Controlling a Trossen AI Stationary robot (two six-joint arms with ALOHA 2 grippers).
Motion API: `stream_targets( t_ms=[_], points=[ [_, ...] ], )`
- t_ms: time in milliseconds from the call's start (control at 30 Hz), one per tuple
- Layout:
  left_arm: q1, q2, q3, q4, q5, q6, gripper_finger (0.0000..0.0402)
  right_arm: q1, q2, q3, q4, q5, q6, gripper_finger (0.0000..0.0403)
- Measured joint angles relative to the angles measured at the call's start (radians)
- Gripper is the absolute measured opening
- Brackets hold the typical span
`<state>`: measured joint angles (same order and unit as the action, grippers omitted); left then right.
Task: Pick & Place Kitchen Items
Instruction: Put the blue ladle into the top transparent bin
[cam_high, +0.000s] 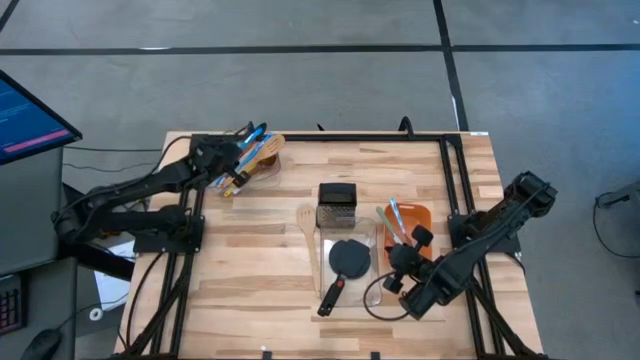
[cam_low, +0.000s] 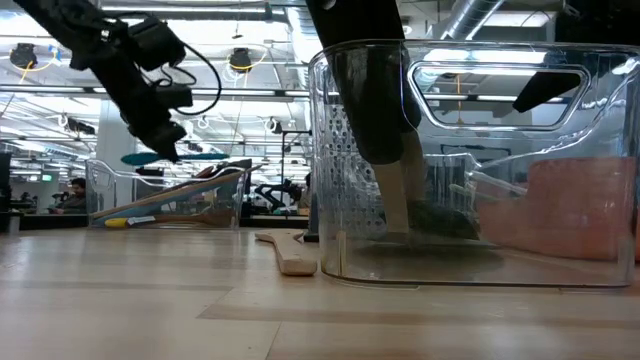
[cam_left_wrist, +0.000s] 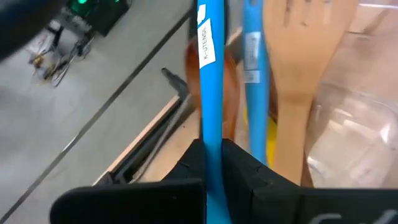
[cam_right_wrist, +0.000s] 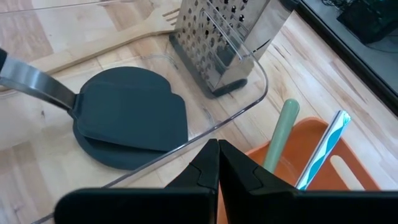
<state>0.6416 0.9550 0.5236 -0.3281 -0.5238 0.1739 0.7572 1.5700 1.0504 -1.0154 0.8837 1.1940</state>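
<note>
Blue utensil handle (cam_left_wrist: 207, 81) pinched tight in left gripper (cam_left_wrist: 213, 163), hanging over far-left clear bin (cam_low: 165, 195) where second blue handle (cam_left_wrist: 253, 74) and wooden fork-spatula (cam_left_wrist: 300, 56) already lie. Lower straight, release low so handle doesn't bounce off bin wall. Right gripper (cam_right_wrist: 217, 163) clamped empty above central clear bin (cam_right_wrist: 249, 99) holding black turner (cam_right_wrist: 130, 121), box grater (cam_right_wrist: 217, 37) just outside it. Counter (cam_high: 250, 260) between bins bare but for a wooden utensil; frame rails hem both sides.

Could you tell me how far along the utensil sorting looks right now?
Partly done: several utensils already lie in the far-left bin. In hand: the left gripper is shut on a blue utensil above it. Left: the grater, black turners and others near the idle, shut right gripper.
</note>
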Motion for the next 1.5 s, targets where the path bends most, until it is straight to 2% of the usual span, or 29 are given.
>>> stream_targets(
  t_ms=[333,633,933,1067,1333,1500],
  points=[
    [0.040,0.000,-0.154,0.240,0.188,0.149,0.0006,-0.014,0.000,0.000,0.004,0.000,0.001,0.0000],
    [0.109,-0.002,-0.251,0.311,0.238,0.155,0.0006,-0.014,0.000,0.000,0.005,0.000,0.001,0.0000],
    [0.114,-0.002,-0.284,0.350,0.241,0.152,0.0009,-0.014,0.000,0.000,0.005,0.000,0.001,0.0000],
    [0.113,-0.002,-0.284,0.352,0.235,0.151,0.0027,-0.014,0.000,0.000,0.005,0.000,0.001,0.0000],
    [0.113,0.000,-0.285,0.352,0.232,0.055,0.0091,-0.014,0.000,0.000,0.005,0.000,0.000,0.0000],
    [0.090,0.000,-0.286,0.363,0.238,0.001,0.0107,-0.014,0.000,0.000,0.005,0.000,0.000,0.0000]
  ],
)
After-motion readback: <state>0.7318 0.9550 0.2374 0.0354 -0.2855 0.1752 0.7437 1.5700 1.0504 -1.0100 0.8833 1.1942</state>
